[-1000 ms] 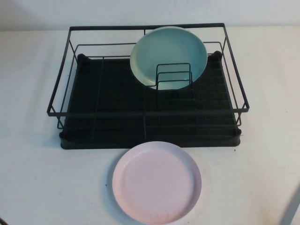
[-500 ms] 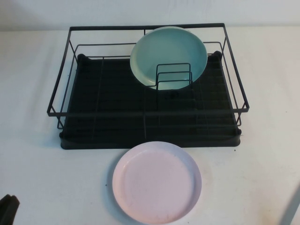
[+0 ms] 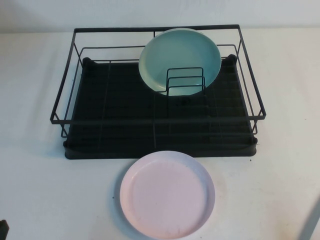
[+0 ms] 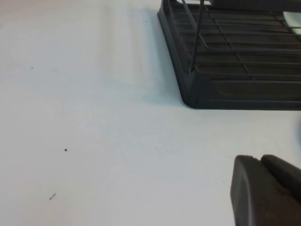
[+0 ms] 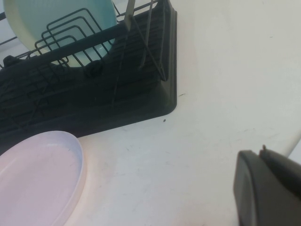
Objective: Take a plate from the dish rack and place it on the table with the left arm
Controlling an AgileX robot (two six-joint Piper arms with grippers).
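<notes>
The pale pink plate lies flat on the white table, just in front of the black wire dish rack. It also shows in the right wrist view. My left gripper is shut and empty, low over bare table near the rack's front left corner. Only a dark tip of it shows in the high view's bottom left corner. My right gripper is shut and empty, over the table off the rack's front right corner.
A teal-green plate stands tilted on edge in the rack, behind the small inner wire divider. It also shows in the right wrist view. A grey strip crosses the high view's bottom right corner.
The left gripper's tip showed higher in the bottom left corner half a second ago and has dropped back almost out of the high view. The plates and the rack have not moved.
</notes>
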